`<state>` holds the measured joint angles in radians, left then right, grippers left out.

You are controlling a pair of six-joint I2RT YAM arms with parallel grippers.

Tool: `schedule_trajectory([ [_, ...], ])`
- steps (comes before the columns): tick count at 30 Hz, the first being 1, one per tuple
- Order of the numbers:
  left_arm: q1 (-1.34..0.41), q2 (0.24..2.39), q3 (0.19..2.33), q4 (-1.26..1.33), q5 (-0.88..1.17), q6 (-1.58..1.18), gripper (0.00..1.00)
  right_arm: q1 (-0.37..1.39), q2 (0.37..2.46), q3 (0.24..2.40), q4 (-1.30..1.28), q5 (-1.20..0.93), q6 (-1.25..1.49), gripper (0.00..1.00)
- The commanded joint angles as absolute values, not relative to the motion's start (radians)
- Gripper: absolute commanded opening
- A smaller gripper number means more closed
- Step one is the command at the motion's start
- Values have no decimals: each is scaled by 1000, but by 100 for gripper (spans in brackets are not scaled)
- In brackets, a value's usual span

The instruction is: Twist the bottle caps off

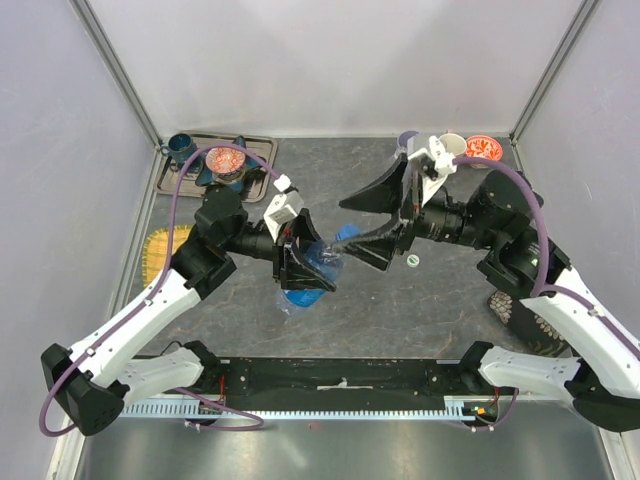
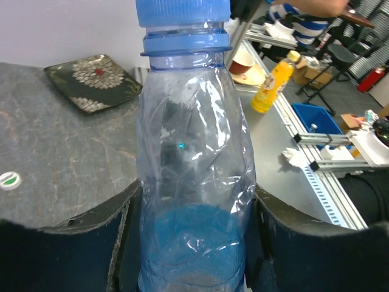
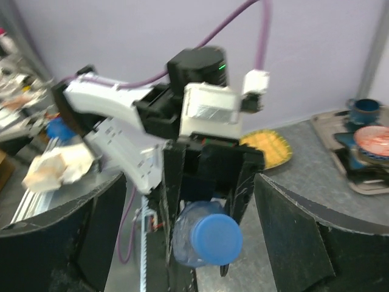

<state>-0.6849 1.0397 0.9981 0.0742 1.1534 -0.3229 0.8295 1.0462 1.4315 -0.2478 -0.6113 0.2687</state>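
Left gripper is pinching the blue-tinted, crumpled clear plastic bottle around its lower body. It holds the bottle up over the middle of the grey stone-look table, neck aimed at the other arm. Right gripper is spread wide, a finger on either side of the round blue screw cap, not touching it yet. The step looks like seating on that cap. I'd centre the fingers on its rim, square to the neck, and close firmly before any wrist roll, because those thin dented walls may twist in the left pinch. The bottle looks empty, with only blue tint at its base. Just right of the bottle, a small loose white cap lies on the table. Far back-left of the bottle, a dark tray carries a blue mug and an orange-patterned bowl; I can't tell their contents. A slim capped bottle of orange liquid stands well apart from it.
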Motion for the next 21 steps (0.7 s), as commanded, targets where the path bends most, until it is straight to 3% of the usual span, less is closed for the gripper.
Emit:
schedule_trajectory([
  [1,-686,1003,1042,8,964,-216,42,834,1035,1497,-251,-314,343,92],
  [5,-724,974,1037,-54,677,-129,43,834,1066,1552,-347,-7,435,91],
  [13,-913,950,991,-41,-4,52,45,834,1160,1594,-482,173,575,89],
  [21,-976,986,988,-26,-245,109,44,835,1203,1624,-451,169,611,88],
])
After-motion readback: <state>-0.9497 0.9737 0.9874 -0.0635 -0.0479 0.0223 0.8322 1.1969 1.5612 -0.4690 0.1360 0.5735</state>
